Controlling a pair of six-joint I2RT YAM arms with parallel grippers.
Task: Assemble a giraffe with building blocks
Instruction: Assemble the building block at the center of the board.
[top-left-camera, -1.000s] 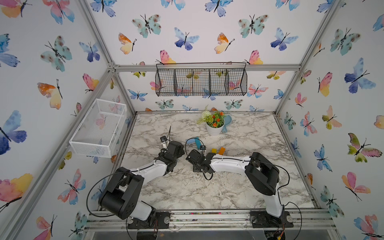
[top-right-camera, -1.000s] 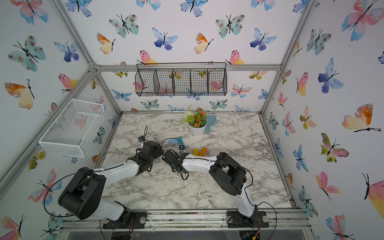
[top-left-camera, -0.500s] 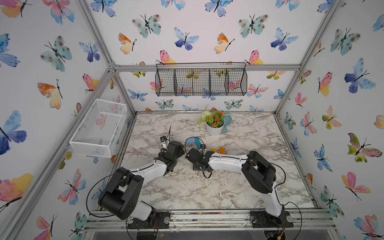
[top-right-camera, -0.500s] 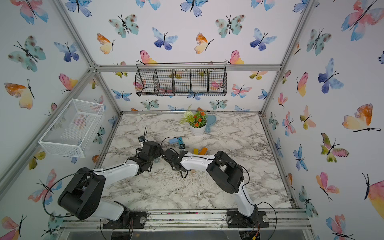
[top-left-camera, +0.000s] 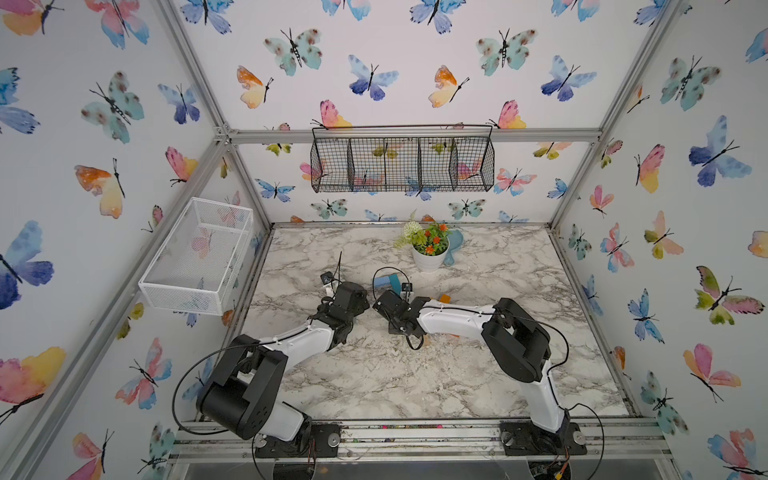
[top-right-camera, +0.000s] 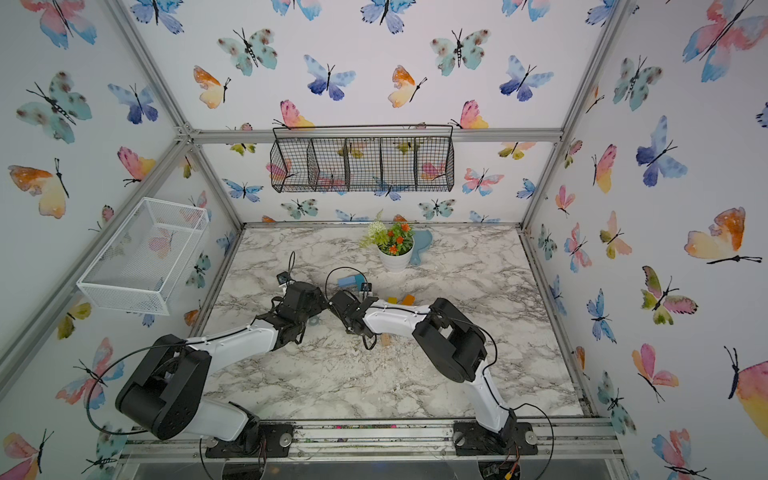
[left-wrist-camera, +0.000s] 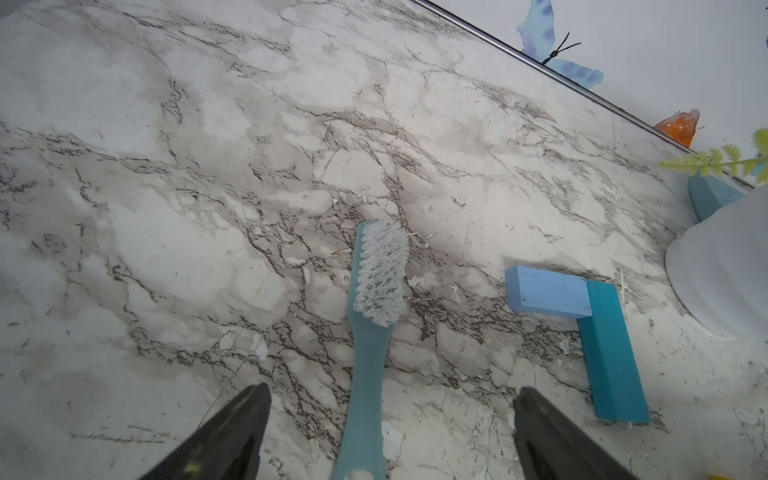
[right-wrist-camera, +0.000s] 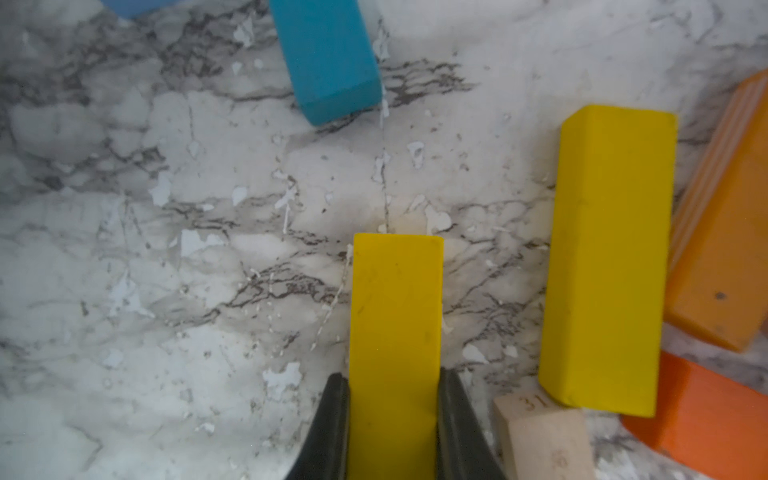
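Observation:
My right gripper (right-wrist-camera: 394, 380) is shut on a yellow block (right-wrist-camera: 395, 316), which points toward the near end of the teal block (right-wrist-camera: 328, 54). Beside it lie a second yellow block (right-wrist-camera: 609, 257), two orange blocks (right-wrist-camera: 723, 249) (right-wrist-camera: 706, 419) and a plain wood block (right-wrist-camera: 544, 444). The light-blue block (left-wrist-camera: 548, 293) and teal block (left-wrist-camera: 611, 353) form an L on the marble. My left gripper (left-wrist-camera: 390, 395) stands open over the handle of the pale-teal brush (left-wrist-camera: 380, 274), without touching it. In a top view both wrists meet mid-table near the light-blue block (top-left-camera: 384, 281).
A white flower pot (top-left-camera: 430, 253) stands behind the blocks, with a pale-blue flat thing (top-left-camera: 454, 245) behind it. A white wire basket (top-left-camera: 199, 253) hangs on the left wall. A black wire basket (top-left-camera: 403, 164) hangs on the back wall. The plain wood block (top-right-camera: 385, 340) lies under the right forearm.
My right gripper has shut on the yellow block, and its wrist has shifted slightly toward the back wall. The left arm has not moved.

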